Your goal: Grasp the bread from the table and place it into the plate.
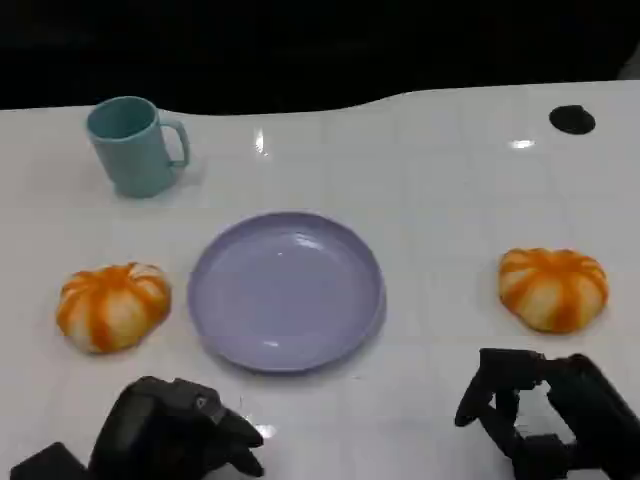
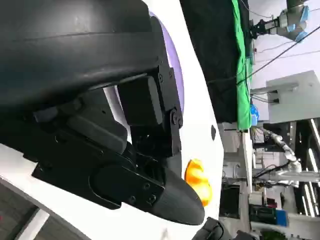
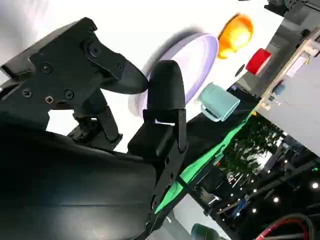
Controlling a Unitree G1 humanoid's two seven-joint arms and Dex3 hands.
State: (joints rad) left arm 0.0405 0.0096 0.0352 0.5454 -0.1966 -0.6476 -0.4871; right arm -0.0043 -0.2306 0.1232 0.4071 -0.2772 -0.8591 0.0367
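Two orange-and-white bread rolls lie on the white table, one left of the plate [image 1: 112,305] and one to its right [image 1: 553,288]. The lavender plate [image 1: 285,290] sits between them with nothing in it. My left hand [image 1: 175,432] is low at the near edge, in front of the left roll and holding nothing. My right hand [image 1: 545,412] hovers just in front of the right roll with its fingers closed and nothing in them. The left wrist view catches the plate's rim [image 2: 176,70] and the right roll [image 2: 198,181]. In the right wrist view are the plate [image 3: 192,60] and the left roll [image 3: 235,31].
A teal mug [image 1: 135,146] stands at the back left, also seen as a mug [image 3: 218,102] from the right wrist. A small black disc [image 1: 572,120] lies at the back right. Beyond the table's far edge all is dark.
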